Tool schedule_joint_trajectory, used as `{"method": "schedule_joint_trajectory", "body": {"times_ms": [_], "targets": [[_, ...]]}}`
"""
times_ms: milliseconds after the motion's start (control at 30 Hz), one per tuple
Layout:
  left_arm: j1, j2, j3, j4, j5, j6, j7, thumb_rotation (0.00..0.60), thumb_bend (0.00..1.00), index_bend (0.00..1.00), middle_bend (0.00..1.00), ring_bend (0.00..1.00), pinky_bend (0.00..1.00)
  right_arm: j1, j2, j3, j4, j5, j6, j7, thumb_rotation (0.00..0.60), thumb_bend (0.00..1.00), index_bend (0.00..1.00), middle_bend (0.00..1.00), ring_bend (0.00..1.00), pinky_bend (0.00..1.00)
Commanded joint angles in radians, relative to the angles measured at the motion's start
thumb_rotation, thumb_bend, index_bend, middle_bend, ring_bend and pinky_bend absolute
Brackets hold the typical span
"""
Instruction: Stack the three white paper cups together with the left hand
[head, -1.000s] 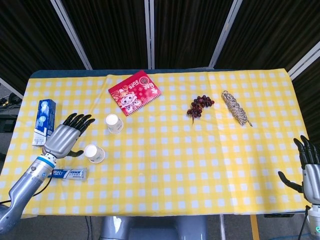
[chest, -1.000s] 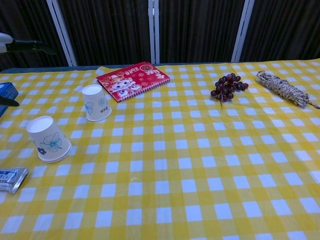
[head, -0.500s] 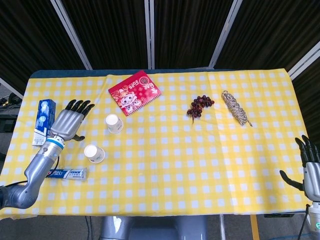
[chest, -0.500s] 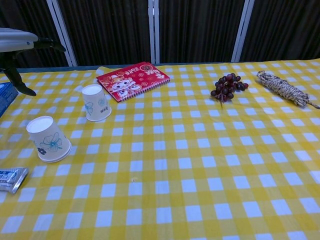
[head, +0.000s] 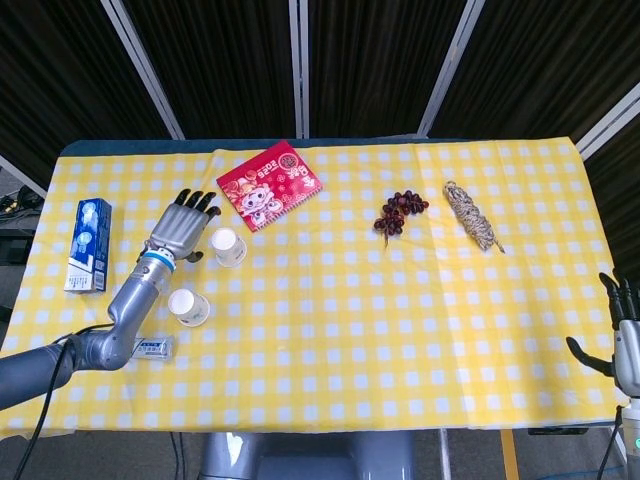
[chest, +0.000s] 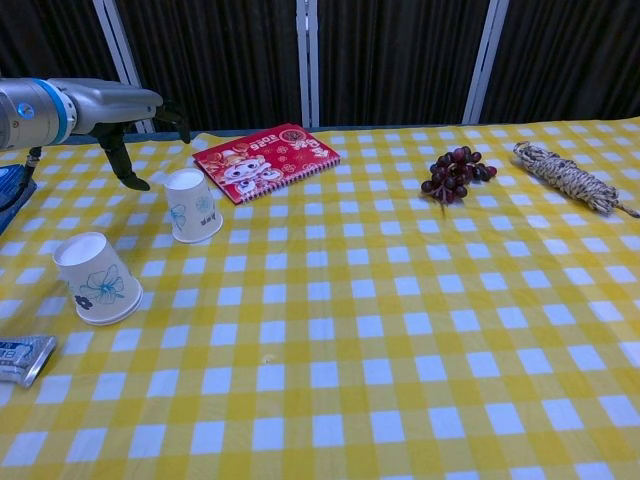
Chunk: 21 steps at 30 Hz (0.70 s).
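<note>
From the head view, the left hand (head: 183, 231) hovers just beside the far cup (head: 227, 246), on the side away from the red notebook (head: 270, 185), with its fingers (head: 196, 202) spread wide and holding nothing; that placing reads as a line-up for a side grasp. The near cup (head: 187, 306) stands mouth-down, toward the front edge from the far cup, close by the forearm. Only two cups can be made out, so the far one may already be two nested; I cannot tell. The blue box (head: 87, 243) lies well apart from the far cup toward the desk's (head: 330, 330) left edge, and the toothpaste tube (head: 150, 347) sits by the front edge, partly under the arm. Grapes (head: 399, 211) and the rope bundle (head: 471, 216) are well clear beyond the notebook. The right hand (head: 624, 340) waits by the near right corner, fingers apart, empty.

From the chest view, the left hand (chest: 118, 115) hangs behind and beside the far cup (chest: 192, 205), thumb pointing down, not touching it. The near cup (chest: 96, 277) has open cloth between it and the far cup, room enough for a carry across. The notebook (chest: 266, 160) crowds the far cup's back side.
</note>
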Motion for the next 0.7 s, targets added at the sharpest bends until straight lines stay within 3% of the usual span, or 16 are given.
{"method": "schedule_joint_trajectory", "body": {"times_ms": [33,700], "targets": [[-0.025,-0.019,-0.006,0.018,-0.017,-0.014,0.001,0.6,0.25,0.21,0.0,0.0,0.0,-0.002,0.005,0.004,0.001,0.005,0.002,0.009,0.6,0.11,0.05,0.0,0.0,0.0],[-0.128,-0.054,0.063,0.058,-0.159,-0.042,0.071,0.6,0.25,0.26,0.0,0.0,0.0,-0.014,0.023,0.019,0.003,0.02,0.013,0.056,0.6,0.11,0.05,0.0,0.0,0.0]]}}
